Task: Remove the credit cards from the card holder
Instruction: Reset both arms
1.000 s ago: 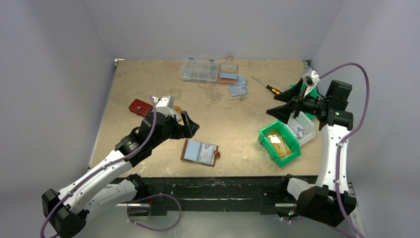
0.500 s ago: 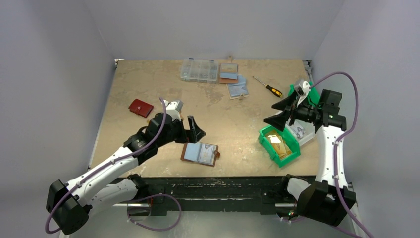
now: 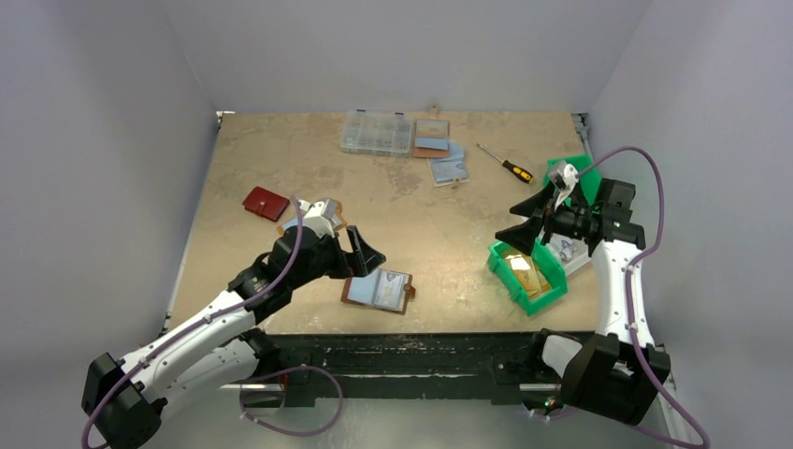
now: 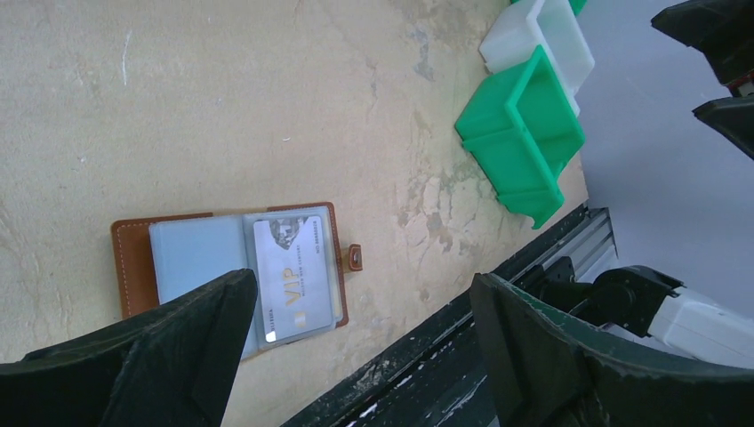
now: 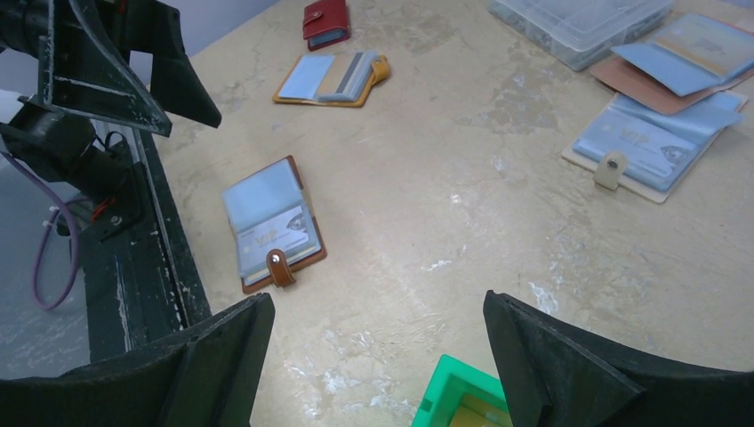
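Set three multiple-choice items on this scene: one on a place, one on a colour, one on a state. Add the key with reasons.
1. Where does the card holder lie?
A. by the near edge of the table, between the arms
B. at the far left corner
C. at the far edge

2. What colour is the bin holding gold cards?
A. white
B. red
C. green

3. How is the left claw?
A. shut on a card
B. open and empty
C. shut on the holder

Key:
1 A, it lies just before the arm bases.
2 C, green walls ring the cards.
3 B, it gapes wide, nothing in it.
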Available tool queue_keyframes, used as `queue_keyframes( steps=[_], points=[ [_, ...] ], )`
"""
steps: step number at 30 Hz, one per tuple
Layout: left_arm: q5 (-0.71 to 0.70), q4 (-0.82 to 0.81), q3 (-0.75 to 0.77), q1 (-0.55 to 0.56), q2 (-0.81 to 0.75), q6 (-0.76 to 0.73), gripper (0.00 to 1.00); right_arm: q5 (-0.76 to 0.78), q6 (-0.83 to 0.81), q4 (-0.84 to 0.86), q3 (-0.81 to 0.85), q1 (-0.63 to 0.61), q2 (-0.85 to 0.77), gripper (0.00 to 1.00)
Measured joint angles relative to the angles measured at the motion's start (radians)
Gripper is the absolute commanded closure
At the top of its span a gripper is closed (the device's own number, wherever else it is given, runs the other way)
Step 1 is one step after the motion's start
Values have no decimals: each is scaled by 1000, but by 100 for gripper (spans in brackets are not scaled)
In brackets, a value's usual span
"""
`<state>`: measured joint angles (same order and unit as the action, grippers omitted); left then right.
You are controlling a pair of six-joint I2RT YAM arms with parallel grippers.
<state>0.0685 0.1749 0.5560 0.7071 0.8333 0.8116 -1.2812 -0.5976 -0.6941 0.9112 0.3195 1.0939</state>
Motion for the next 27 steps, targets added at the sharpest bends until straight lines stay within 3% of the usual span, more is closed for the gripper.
queue_keyframes(
  steps=[6,12,20,27],
  points=[
    [-15,17,3,0,-15,6,5,6,2,8,-5,0,-38,1],
    [-39,97,63,12,88,-19,5,7,23,39,-30,0,-98,1],
    [-184,199,255,189,367,-126,15,35,20,51,-37,0,-23,1],
    [-327,301,375,264,565,-159,21,64,-11,27,-36,0,45,1]
  ],
)
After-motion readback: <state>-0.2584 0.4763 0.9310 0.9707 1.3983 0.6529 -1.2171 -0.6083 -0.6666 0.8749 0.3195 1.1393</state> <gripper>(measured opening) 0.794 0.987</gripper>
